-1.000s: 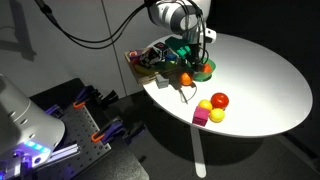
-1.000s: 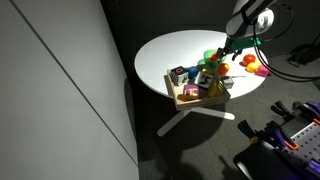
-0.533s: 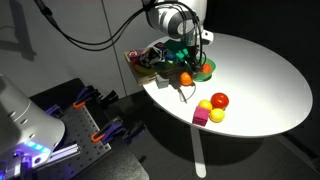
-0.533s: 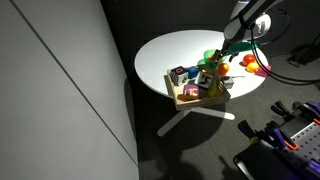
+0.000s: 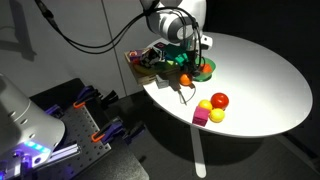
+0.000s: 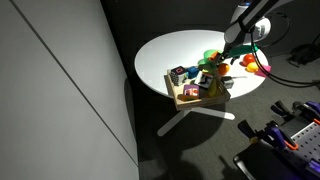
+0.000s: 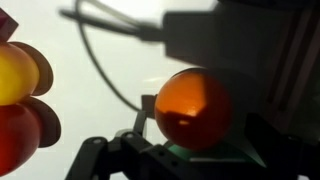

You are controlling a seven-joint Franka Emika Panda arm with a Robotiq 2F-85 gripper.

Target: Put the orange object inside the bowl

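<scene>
Wrist view: the orange object (image 7: 195, 105) fills the middle of the frame, with the tool (image 7: 196, 128) open above it, one dark finger towards each side. It is round, so it shows no long axis and no pointing direction. At the left edge of this view lie one yellow ball (image 7: 20, 72) and one red ball (image 7: 14, 138), touching each other on the pale bench (image 7: 110, 110).

In an exterior view the orange object rests below the tool's tip, just left of the bowl (image 5: 208, 72) and a little nearer the camera, close to the bench's left edge. It is outside the bowl, between it and the basket (image 6: 193, 102). The single green bowl is partly hidden behind the tool, and it holds another orange object. The one tan basket sits at the bench's rim, packed with mixed colourful toys too small to count.

Nearer on the bench, well apart from the bowl, a tight group gathers: one red ball, two yellow balls and one pink cube (image 5: 200, 117). Two orange objects are seen.
</scene>
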